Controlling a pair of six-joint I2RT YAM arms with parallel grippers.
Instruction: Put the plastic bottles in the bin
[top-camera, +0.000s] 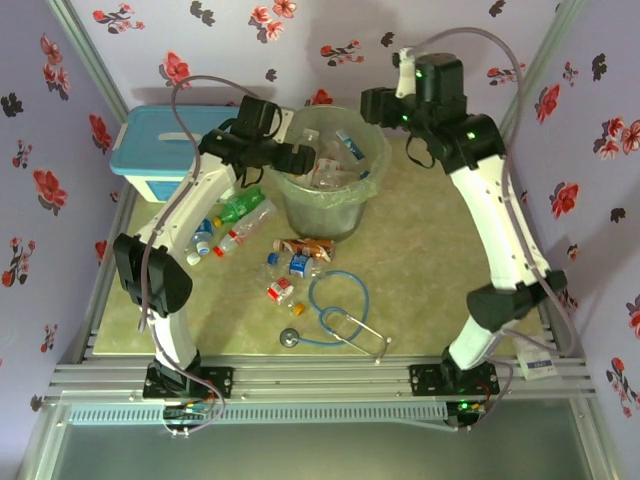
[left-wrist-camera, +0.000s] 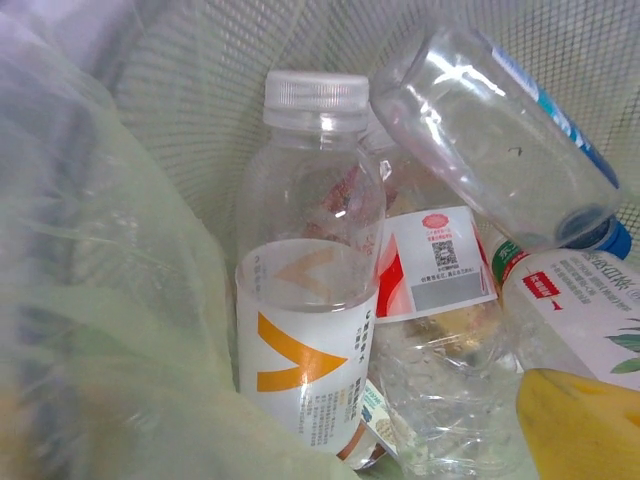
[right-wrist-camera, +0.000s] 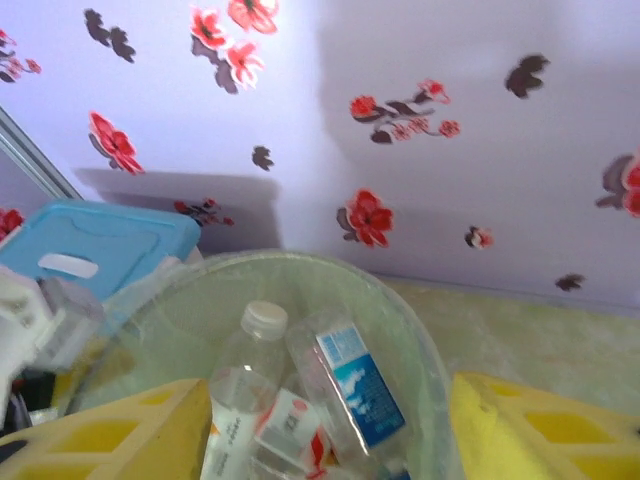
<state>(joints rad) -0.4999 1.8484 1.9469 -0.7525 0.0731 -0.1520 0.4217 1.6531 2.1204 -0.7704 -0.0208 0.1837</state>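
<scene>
The bin (top-camera: 345, 215) stands at the back middle of the table and holds several plastic bottles. My left gripper (top-camera: 300, 158) reaches in over its left rim, open; one yellow fingertip (left-wrist-camera: 580, 420) shows beside an upright orange-labelled bottle (left-wrist-camera: 310, 310) and touches nothing. Above it leans a clear blue-labelled bottle (left-wrist-camera: 490, 130). My right gripper (right-wrist-camera: 330, 445) hovers over the bin's far right rim (right-wrist-camera: 420, 340), open, and a blue-labelled bottle (right-wrist-camera: 355, 385) lies loose in the bin below its yellow fingers (right-wrist-camera: 130, 430). More bottles lie on the table left of the bin, among them a green one (top-camera: 238, 208) and clear ones (top-camera: 245, 232).
A white box with a light-blue lid (top-camera: 160, 150) sits left of the bin. A blue-tubed stethoscope (top-camera: 335, 315) lies on the mat in front. Flowered walls close in the back and both sides. Metal rails (top-camera: 320, 378) run along the near edge.
</scene>
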